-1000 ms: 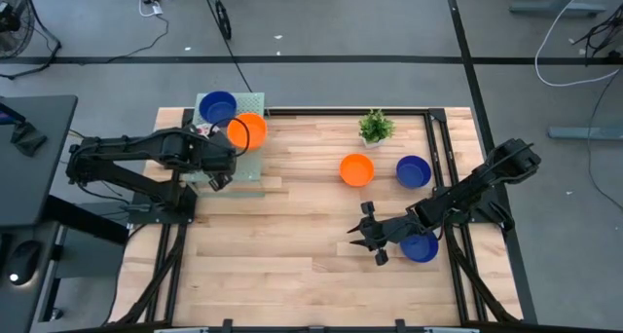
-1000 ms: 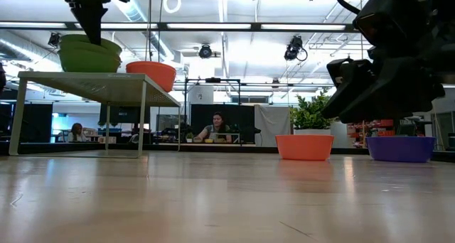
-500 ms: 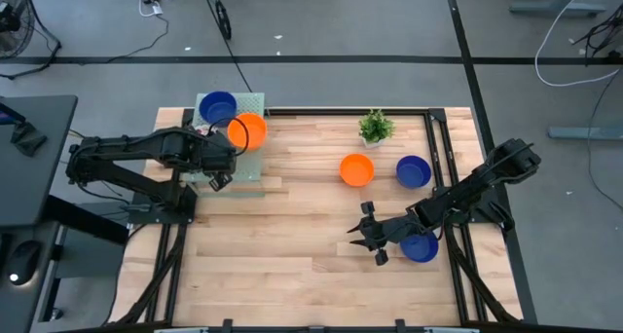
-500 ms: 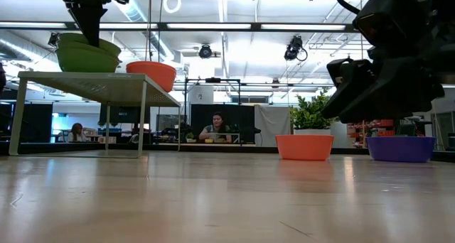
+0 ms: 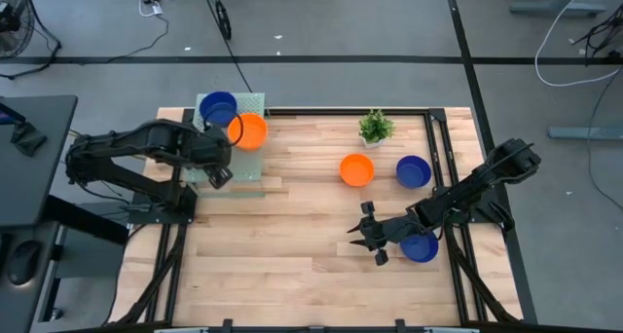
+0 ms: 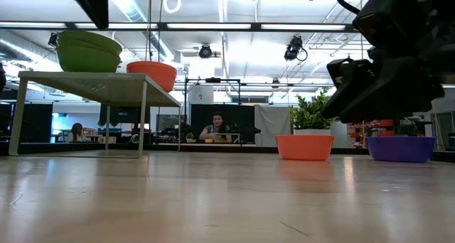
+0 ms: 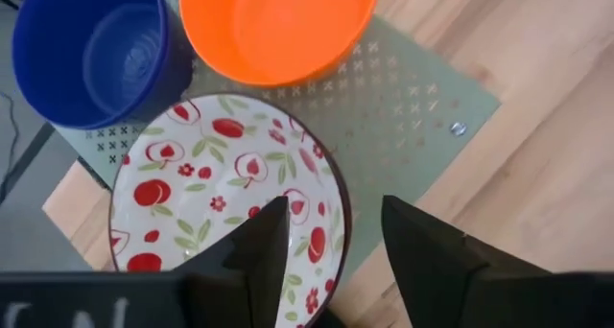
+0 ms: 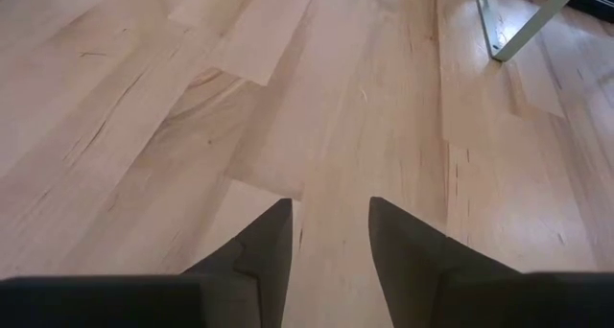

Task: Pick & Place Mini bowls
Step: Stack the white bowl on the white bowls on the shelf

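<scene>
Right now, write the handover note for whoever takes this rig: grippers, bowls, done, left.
Left gripper: open, empty, above the patterned bowl on the raised green rack.
Right gripper: open, empty, over bare wood at the table's near right.
Done: patterned bowl, a blue bowl and an orange bowl sit on the rack.
Left: orange bowl and blue bowl on the table near the plant; another blue bowl partly under the right arm.

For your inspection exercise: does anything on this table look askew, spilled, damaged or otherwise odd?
Nothing stands out. Three bowls sit upright on the raised rack; an orange bowl and a blue bowl stand upright on the table near the potted plant. No spills or damage show.
</scene>
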Tool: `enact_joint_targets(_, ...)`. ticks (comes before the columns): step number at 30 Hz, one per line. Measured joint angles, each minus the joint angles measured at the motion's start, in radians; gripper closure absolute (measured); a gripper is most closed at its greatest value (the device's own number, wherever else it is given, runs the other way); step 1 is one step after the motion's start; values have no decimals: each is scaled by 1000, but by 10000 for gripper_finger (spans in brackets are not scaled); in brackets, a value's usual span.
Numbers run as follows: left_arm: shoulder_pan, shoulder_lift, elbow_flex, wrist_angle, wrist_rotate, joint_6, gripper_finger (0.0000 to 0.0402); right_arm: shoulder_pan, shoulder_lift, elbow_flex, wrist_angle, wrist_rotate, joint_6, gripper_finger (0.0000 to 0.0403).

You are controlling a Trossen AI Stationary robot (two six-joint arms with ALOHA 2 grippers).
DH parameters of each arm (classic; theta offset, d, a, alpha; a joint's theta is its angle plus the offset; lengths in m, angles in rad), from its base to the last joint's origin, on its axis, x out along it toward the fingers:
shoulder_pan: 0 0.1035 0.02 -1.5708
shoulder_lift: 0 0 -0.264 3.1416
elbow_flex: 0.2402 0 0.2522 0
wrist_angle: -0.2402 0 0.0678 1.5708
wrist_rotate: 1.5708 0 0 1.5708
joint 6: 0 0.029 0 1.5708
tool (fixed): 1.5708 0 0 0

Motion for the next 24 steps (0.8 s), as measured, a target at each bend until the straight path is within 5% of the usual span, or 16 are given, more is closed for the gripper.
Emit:
enact_joint_targets(4, 0, 0, 13, 0, 5, 0, 266, 0, 0, 0, 0, 0, 0, 262)
enact_joint_targets(11, 0, 0, 12, -1, -49, 0, 390, 0, 0, 0, 0, -3, 7, 262)
enact_joint_targets(24, 4, 38, 12, 21, -89, 0, 397, 0, 0, 0, 0, -2, 15, 262)
